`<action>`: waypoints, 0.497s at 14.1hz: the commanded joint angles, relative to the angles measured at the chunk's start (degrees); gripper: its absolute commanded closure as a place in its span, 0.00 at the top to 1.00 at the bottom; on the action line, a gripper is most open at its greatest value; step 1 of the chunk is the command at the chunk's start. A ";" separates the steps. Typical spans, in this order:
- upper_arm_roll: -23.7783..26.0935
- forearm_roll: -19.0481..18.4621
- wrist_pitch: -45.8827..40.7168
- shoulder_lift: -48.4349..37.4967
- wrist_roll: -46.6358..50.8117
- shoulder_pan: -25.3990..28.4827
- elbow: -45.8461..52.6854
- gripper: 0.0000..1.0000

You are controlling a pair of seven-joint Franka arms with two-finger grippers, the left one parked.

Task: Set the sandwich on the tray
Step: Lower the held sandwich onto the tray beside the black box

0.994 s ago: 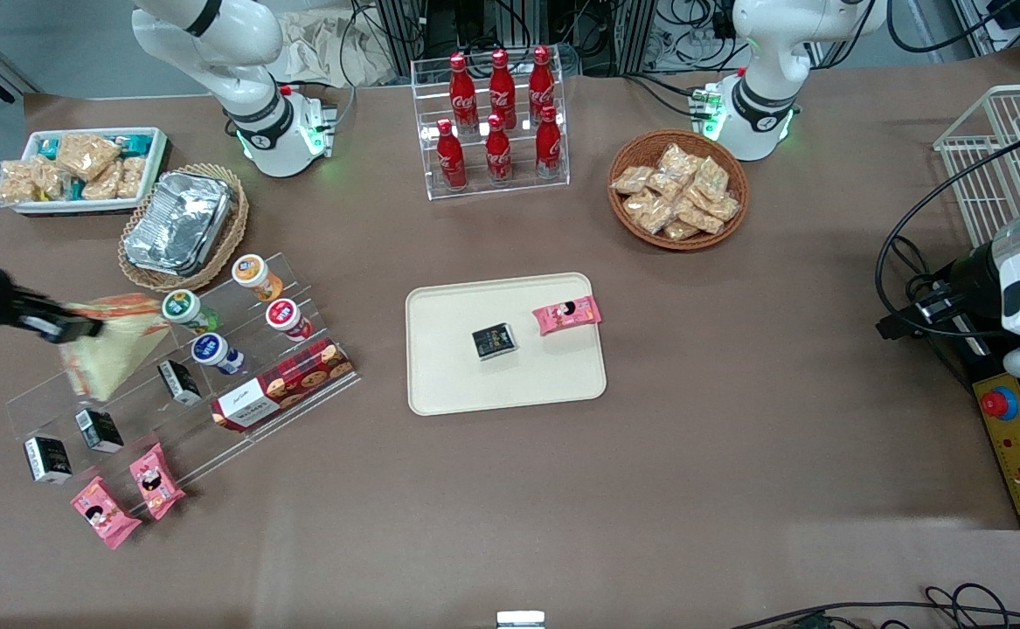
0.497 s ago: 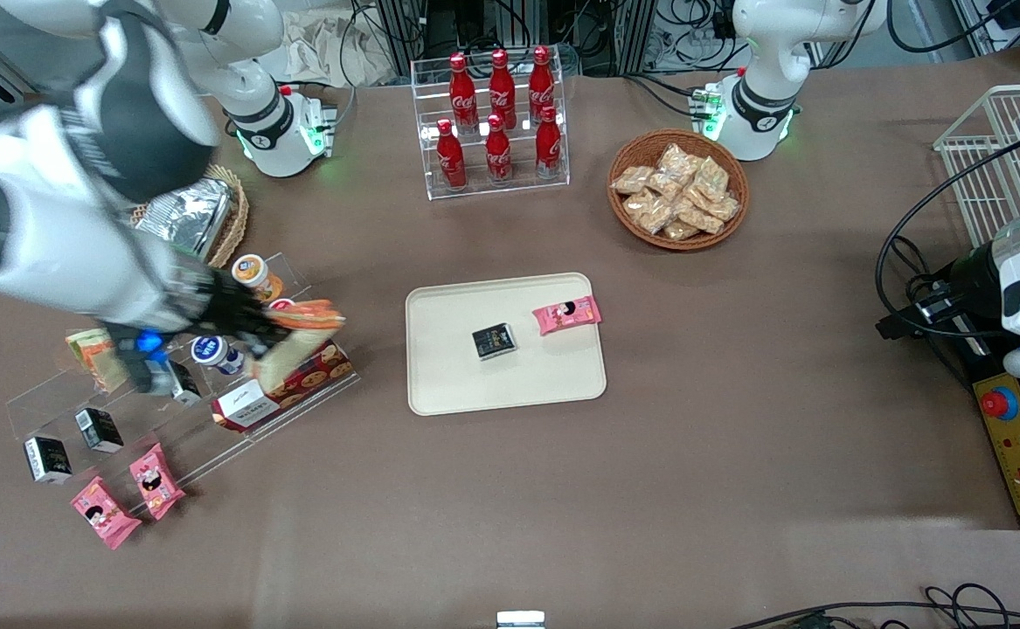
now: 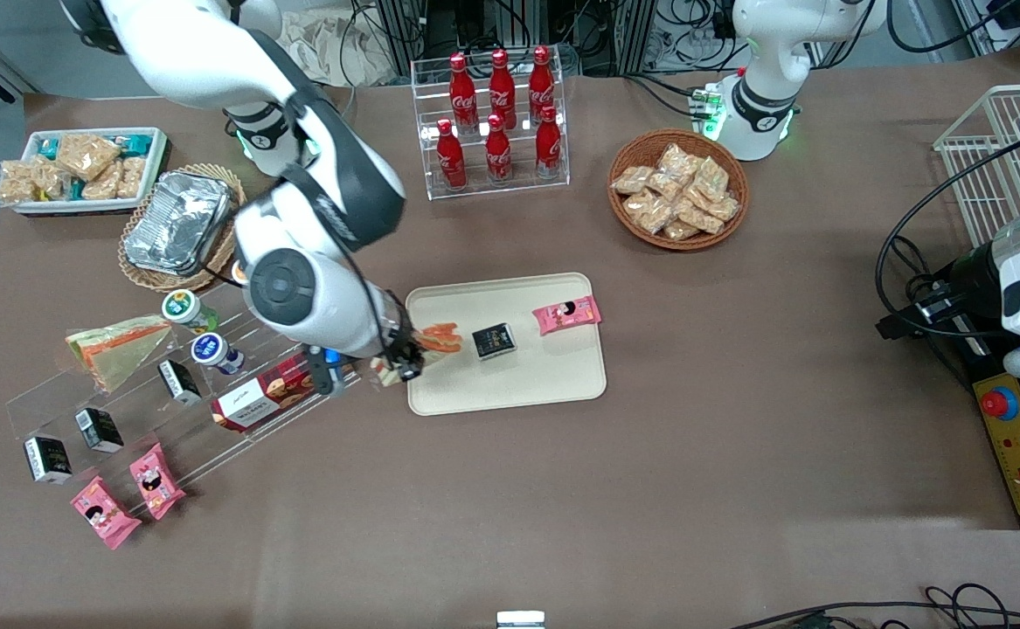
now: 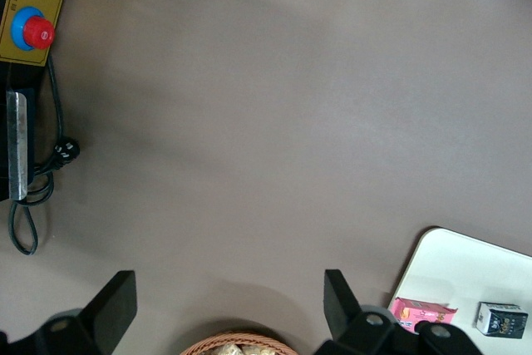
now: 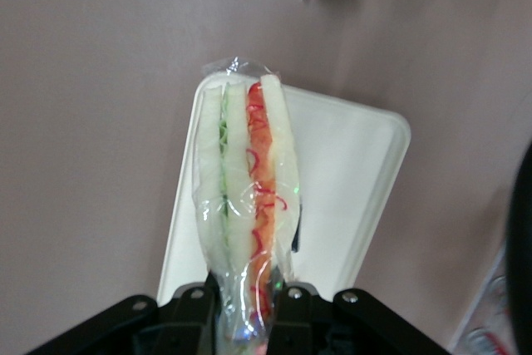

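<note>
My right gripper (image 3: 400,356) is shut on the sandwich (image 3: 435,339), a plastic-wrapped wedge with cream bread and orange-red filling. It holds the wedge above the edge of the cream-beige tray (image 3: 553,384) that lies toward the working arm's end. In the right wrist view the sandwich (image 5: 245,184) sticks out from between the gripper (image 5: 243,301) fingers, with the tray (image 5: 349,172) below it. The tray also shows in the left wrist view (image 4: 453,276).
On the tray lie a black packet (image 3: 494,341) and a pink snack packet (image 3: 567,314). A second wedge sandwich (image 3: 116,348) rests on the clear stepped rack (image 3: 81,411) with small tubs and boxes. A cola bottle rack (image 3: 492,122) and a wicker snack basket (image 3: 678,190) stand farther back.
The right arm has carried the sandwich from the stepped rack sideways to the tray's edge. The other wedge stays on the rack.
</note>
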 commanded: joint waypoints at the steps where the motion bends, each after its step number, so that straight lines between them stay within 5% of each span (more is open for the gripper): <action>1: -0.76 1.12 5.58 4.27 6.47 3.25 1.02 0.00; 7: -1.03 1.02 12.63 9.90 7.54 5.72 -0.03 0.00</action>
